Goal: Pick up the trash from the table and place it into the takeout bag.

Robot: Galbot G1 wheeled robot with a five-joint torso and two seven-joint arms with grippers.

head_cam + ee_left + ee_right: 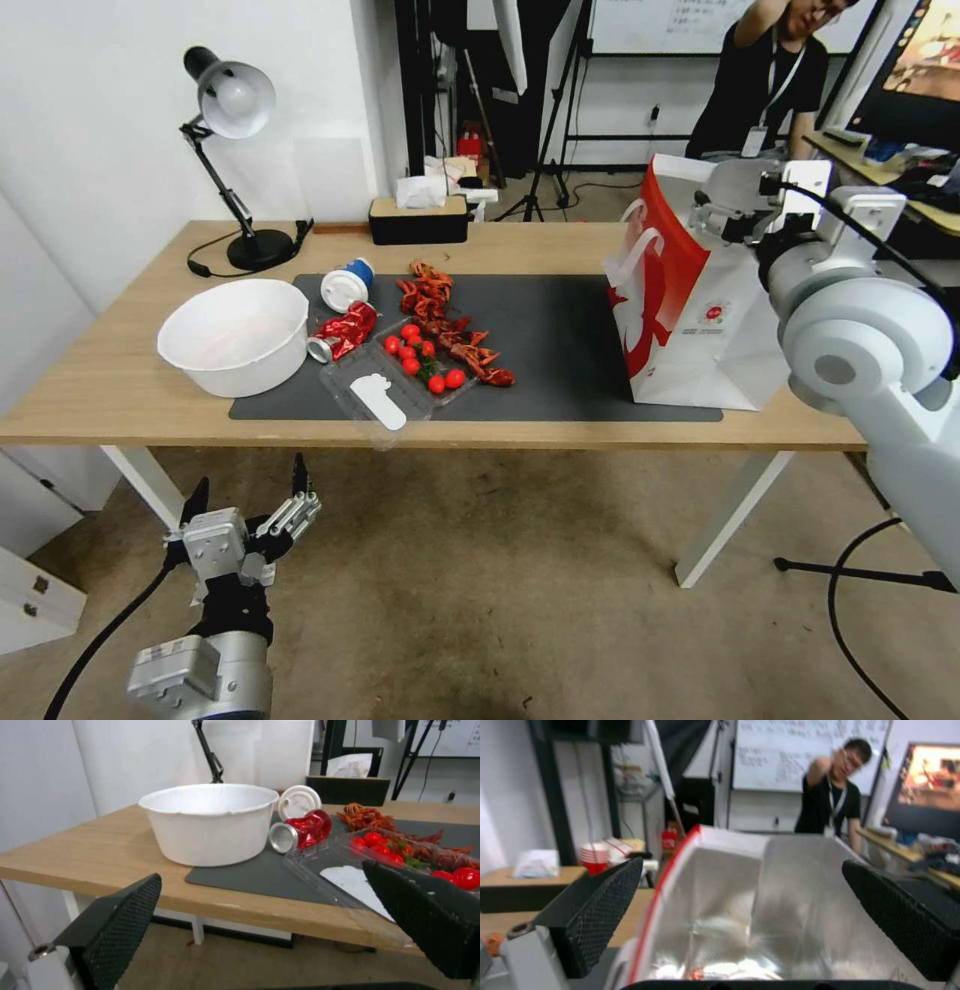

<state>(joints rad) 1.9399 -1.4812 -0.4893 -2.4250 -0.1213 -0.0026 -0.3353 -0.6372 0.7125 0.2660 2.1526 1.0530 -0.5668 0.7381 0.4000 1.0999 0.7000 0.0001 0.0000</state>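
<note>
Long and made of pale wood, the table (120, 385) stands on white legs on a brown floor, with a dark grey flat mat (560, 345) on top. At the far left a black desk lamp (232, 150) stands by the wall. Low down in front of the table, the left gripper (250, 490) hangs in the air with its black fingers (120, 924) spread wide and nothing in them. On the mat's left end sits a big white round paper bowl (238, 335). Just beside it lies a crushed shiny red can (343, 332), and behind the can a blue-and-white cup with a white lid (346, 285) lies on its side. Next comes a clear plastic box with small red tomatoes (405, 375), then a pile of red crawfish shells (450, 325). On the right end stands the big white paper takeout bag with red sides (690, 320); its small red logo is too tiny to read. The right gripper (735, 215) is over the bag's open top, fingers (597, 907) wide apart and holding nothing, above the silvery lining (780, 907)
</note>
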